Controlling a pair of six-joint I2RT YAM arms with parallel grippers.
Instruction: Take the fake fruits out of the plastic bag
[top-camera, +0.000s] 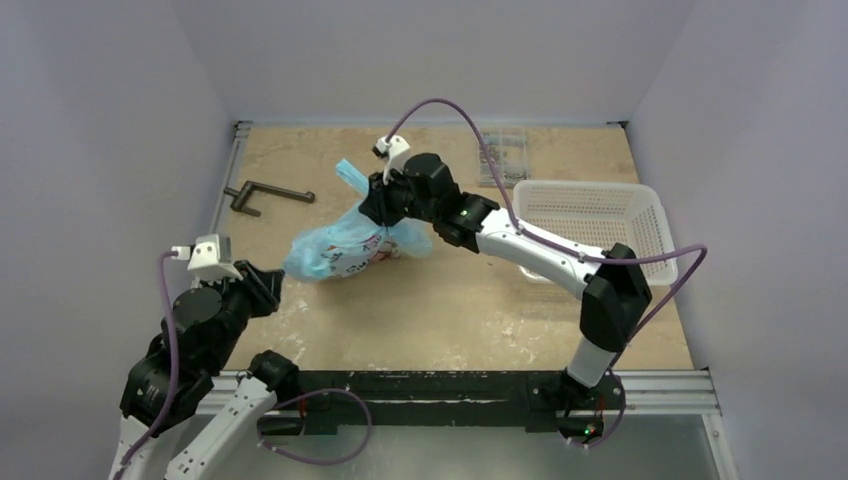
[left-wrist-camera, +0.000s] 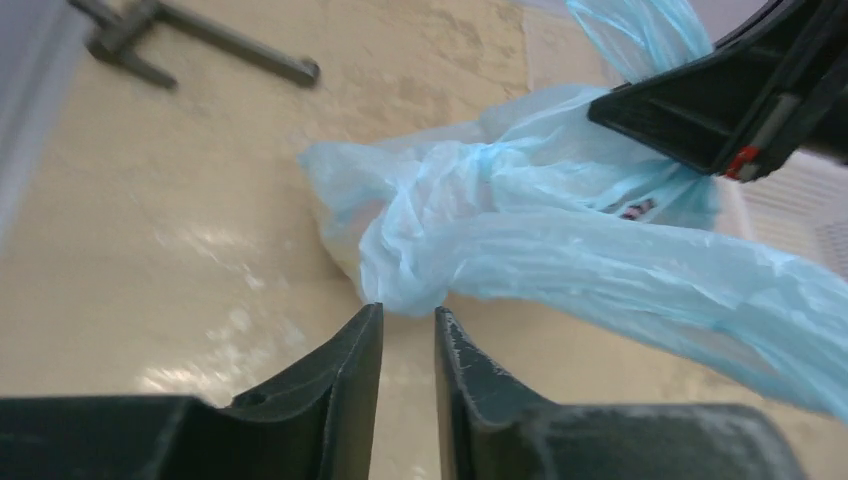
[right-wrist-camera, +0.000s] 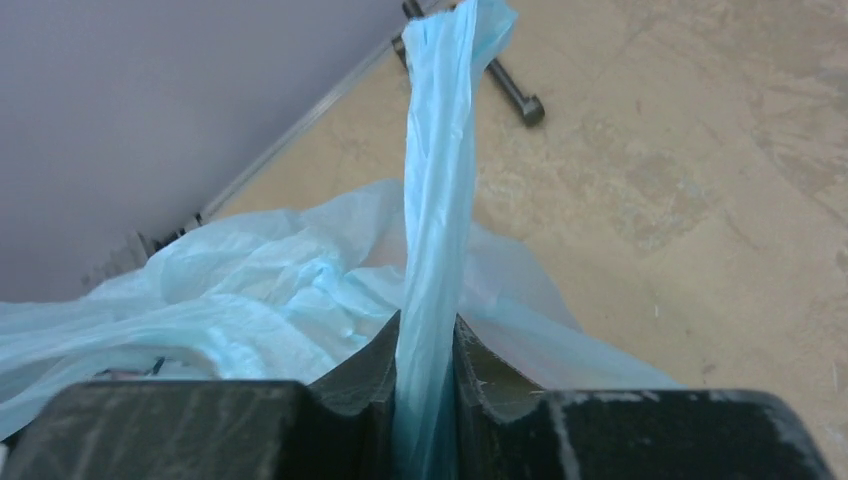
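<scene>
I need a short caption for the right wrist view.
Right gripper pinching a twisted handle of the light-blue plastic bag.

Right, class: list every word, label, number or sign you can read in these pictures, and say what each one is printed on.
Nothing can be read.
Plastic bag: red and dark print on a white panel, too small and blurred to read.
Basket, table: no text visible.

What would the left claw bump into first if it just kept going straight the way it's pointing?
Most likely the plastic bag: the left gripper, its jaws nearly together and empty, points at the bag's crumpled near end. Depth is hard to judge, but nothing else lies between.
</scene>
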